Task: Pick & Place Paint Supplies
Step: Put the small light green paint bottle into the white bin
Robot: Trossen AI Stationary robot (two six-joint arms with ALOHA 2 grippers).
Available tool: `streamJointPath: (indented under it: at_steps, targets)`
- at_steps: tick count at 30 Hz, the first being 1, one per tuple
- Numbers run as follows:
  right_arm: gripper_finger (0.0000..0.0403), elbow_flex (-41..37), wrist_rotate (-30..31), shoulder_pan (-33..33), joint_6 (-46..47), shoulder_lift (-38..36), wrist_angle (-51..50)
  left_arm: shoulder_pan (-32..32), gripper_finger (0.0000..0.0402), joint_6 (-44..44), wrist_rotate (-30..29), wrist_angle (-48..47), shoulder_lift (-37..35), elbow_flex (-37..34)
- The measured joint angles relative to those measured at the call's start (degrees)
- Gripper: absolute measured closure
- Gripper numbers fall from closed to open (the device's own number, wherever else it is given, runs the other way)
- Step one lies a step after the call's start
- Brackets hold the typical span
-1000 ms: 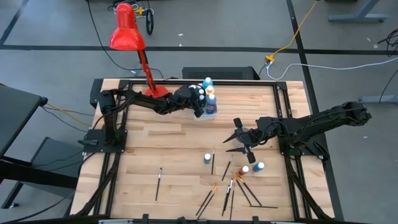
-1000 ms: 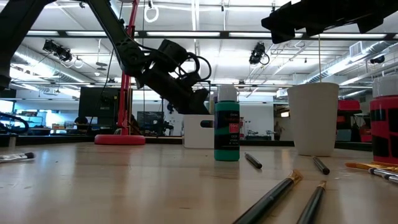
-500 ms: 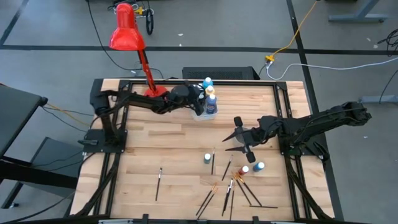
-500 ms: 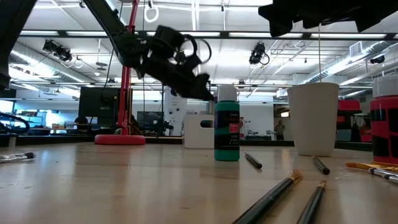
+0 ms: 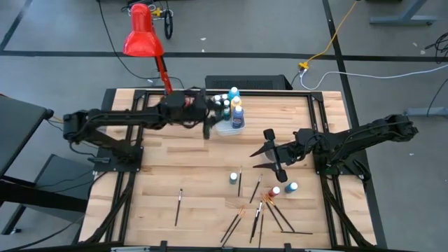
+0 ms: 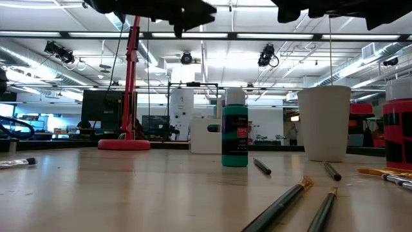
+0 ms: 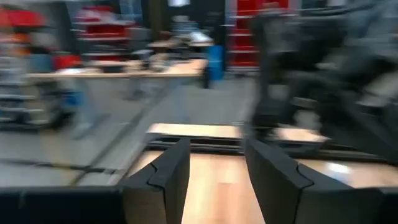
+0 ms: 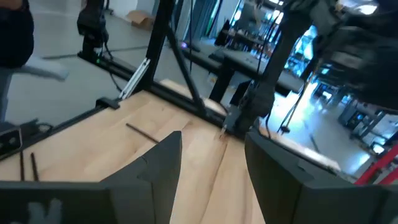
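Paint supplies sit in two groups on the pale wood-plank tabletop [image 5: 196,175]. Far edge: several white-capped bottles [image 5: 236,115], blue and yellow among them, stand packed in a white rectangular tub [image 5: 225,126]. Near half: one teal bottle [image 5: 234,178] with a white screw cap and a printed label stands upright alone; a dark red bottle [image 5: 275,190] and a blue bottle [image 5: 292,187] stand just beside each other to its right. Thin paintbrushes [image 5: 253,213] with dark or orange-brown handles lie scattered flat around them; one dark brush [image 5: 178,206] lies apart to the left. Left end effector [image 5: 207,126] hangs above the tabletop just left of the tub, fingers spread, nothing between them. Right end effector [image 5: 269,157] hovers right of centre, above the loose bottles, fingers spread, empty. A red desk lamp [image 5: 143,35] stands at the far left corner.
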Motion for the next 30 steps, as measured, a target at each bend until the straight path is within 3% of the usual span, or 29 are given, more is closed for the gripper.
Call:
streamJointPath:
  at_steps: [4,6,13,20,30]
  targets:
    - [0.0224,0.0,0.0,0.0,3.9,0.0,0.9,-3.8,0.0244,-1.4,8.1,-2.5,-0.6,0.0]
    - [0.0224,0.0,-0.1,0.0,6.6,0.0,0.9,-6.3,0.0246,-1.4,9.3,-2.8,0.2,0.0]
    - [0.0224,0.0,-0.1,0.0,15.0,0.0,0.4,-13.6,0.0247,5.4,8.3,-4.5,6.0,0.0]
    - [0.0224,0.0,-0.1,0.0,17.9,0.0,-1.3,-16.9,0.0232,10.5,7.8,-1.6,14.5,-0.1]
    - [0.0224,0.0,-0.1,0.0,19.8,0.0,-2.7,-18.4,0.0195,7.3,7.9,0.7,23.5,-0.1]
